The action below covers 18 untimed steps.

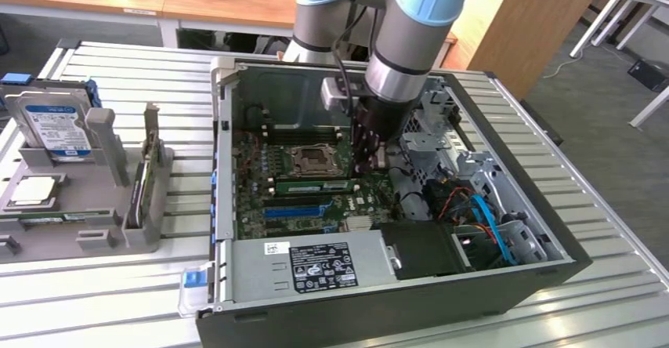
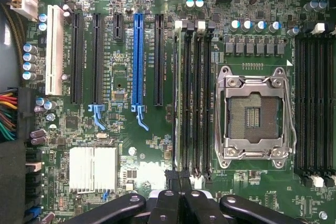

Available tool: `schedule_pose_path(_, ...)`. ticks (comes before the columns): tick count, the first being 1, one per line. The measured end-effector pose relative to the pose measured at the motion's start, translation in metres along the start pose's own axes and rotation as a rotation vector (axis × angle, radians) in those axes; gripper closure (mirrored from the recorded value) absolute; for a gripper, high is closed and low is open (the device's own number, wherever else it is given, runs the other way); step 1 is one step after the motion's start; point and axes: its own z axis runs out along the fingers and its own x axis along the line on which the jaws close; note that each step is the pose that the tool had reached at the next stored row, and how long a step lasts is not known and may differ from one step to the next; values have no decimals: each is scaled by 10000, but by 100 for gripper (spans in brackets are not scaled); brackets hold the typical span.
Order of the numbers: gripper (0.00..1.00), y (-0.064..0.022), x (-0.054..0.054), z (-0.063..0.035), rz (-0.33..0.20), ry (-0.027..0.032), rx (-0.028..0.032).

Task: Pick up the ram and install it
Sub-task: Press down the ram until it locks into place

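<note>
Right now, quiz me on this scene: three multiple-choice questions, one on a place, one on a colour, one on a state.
1. Where is the gripper? A inside the open computer case B over the floor C above a wooden desk
2. What colour is the long slot beside the white slot and black slots? A red B blue C yellow
3. The gripper is: A wide open B shut C clamping a screwdriver
A, it hangs over the motherboard; B, bright blue plastic; B, its fingers meet.
</note>
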Motion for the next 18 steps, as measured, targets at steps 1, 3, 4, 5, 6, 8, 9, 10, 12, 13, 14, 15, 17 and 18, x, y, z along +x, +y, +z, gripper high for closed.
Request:
schedule_pose_path(1,89,0,0,6,0,0,2)
schedule_pose_path(3,89,0,1,13,0,2,4)
schedule_pose_path(4,89,0,1,13,0,2,4)
schedule_pose_path(5,89,0,0,13,0,2,4)
schedule_pose_path(6,89,0,0,13,0,2,4)
schedule_pose_path(8,89,-1,-1,15,0,-1,5)
schedule_pose_path(9,89,0,-7,16,1,-4,6)
schedule_pose_path(10,89,0,-12,16,2,-3,6)
schedule_pose_path(12,89,0,-25,16,0,0,5)
schedule_pose_path(13,89,0,-34,17,0,0,6)
schedule_pose_path(14,89,-1,-36,17,0,0,6)
schedule_pose_path(15,89,-1,-36,17,-1,0,6)
schedule_pose_path(17,89,0,-35,17,-1,0,6)
schedule_pose_path(18,89,0,-36,17,0,0,6)
